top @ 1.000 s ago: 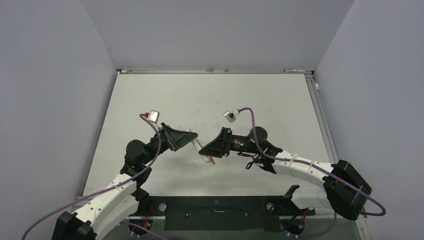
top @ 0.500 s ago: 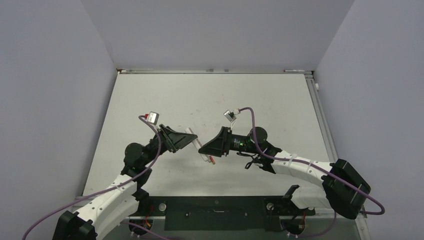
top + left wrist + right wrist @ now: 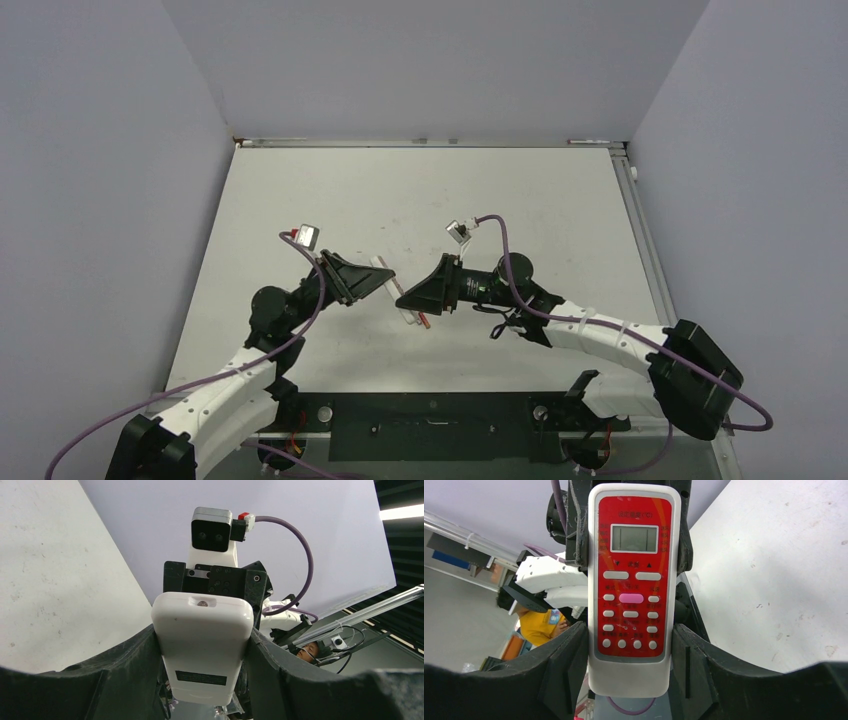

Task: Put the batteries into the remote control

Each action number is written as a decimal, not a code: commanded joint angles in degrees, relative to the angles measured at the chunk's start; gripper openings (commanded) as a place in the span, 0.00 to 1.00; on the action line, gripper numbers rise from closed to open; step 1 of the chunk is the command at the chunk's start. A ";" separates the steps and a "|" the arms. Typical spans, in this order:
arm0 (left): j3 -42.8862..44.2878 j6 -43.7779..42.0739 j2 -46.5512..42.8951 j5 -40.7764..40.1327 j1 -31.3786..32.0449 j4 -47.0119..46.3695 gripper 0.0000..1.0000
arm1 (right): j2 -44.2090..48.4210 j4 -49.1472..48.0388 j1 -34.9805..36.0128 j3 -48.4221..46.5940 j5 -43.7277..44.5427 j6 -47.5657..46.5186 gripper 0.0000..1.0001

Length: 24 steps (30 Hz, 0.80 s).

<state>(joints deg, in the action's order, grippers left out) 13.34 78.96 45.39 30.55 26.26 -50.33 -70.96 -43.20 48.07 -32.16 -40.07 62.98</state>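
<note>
Remote control (image 3: 630, 580) sits lifted at the overhead frame's centre, clamped across its width by left gripper (image 3: 202, 630) and right gripper (image 3: 630, 630) alike. Likely a handover; next, you free one gripper.

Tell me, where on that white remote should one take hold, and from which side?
By its two long thin edges, coming in from the front or back so the grip closes across the narrow width. The remote control is a flat bar; the left fingers and right fingers pinch it that way, leaving red button face and plain back uncovered.
</note>
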 commanded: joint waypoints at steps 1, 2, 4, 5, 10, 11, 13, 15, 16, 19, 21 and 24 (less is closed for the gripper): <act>0.76 0.15 -1.42 -0.04 -0.50 -1.94 0.00 | 3.56 7.78 0.35 -3.76 1.31 -6.98 0.54; 0.87 -0.08 -1.70 -0.47 -0.59 -0.95 0.00 | 4.25 10.08 0.33 -4.11 1.95 -8.32 0.59; 1.45 -0.80 -2.40 -0.97 -0.76 2.34 0.00 | 5.43 14.80 0.44 -5.19 3.59 -11.35 0.67; 1.79 -1.15 -2.68 -1.20 -0.89 4.04 0.00 | 5.88 17.16 0.47 -5.64 4.10 -12.64 0.69; 2.96 -1.96 -2.85 -1.78 -1.36 10.00 0.00 | 7.17 27.44 1.59 -8.90 8.01 -18.84 0.74; 3.36 -2.29 -2.77 -1.99 -1.43 12.14 0.00 | 7.33 29.90 2.47 -9.86 9.84 -20.58 0.74; 3.74 -2.72 -2.84 -2.55 -1.68 15.21 0.00 | 7.47 35.34 4.93 -12.29 13.98 -24.79 0.75; 3.83 -2.82 -3.01 -3.20 -2.09 18.74 0.00 | 7.09 40.21 7.65 -14.42 17.73 -27.93 0.75; 3.95 -2.92 -3.02 -3.36 -2.51 20.20 0.00 | 6.92 41.09 8.45 -14.91 19.00 -28.79 0.75; 4.14 -2.60 -2.45 -2.69 -3.53 22.62 0.00 | 6.73 42.55 10.53 -15.84 23.19 -30.53 0.75; 4.09 -2.10 -2.25 -2.36 -4.17 23.97 0.00 | 6.02 45.75 12.38 -17.16 27.41 -32.25 0.75; 4.23 -1.90 -2.32 -2.39 -5.12 26.83 0.00 | 4.54 48.79 14.92 -19.01 33.28 -34.33 0.74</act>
<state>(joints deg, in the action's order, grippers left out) 14.33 77.17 43.27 28.29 22.44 -26.94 -65.41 0.58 60.55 -47.18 -17.10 33.80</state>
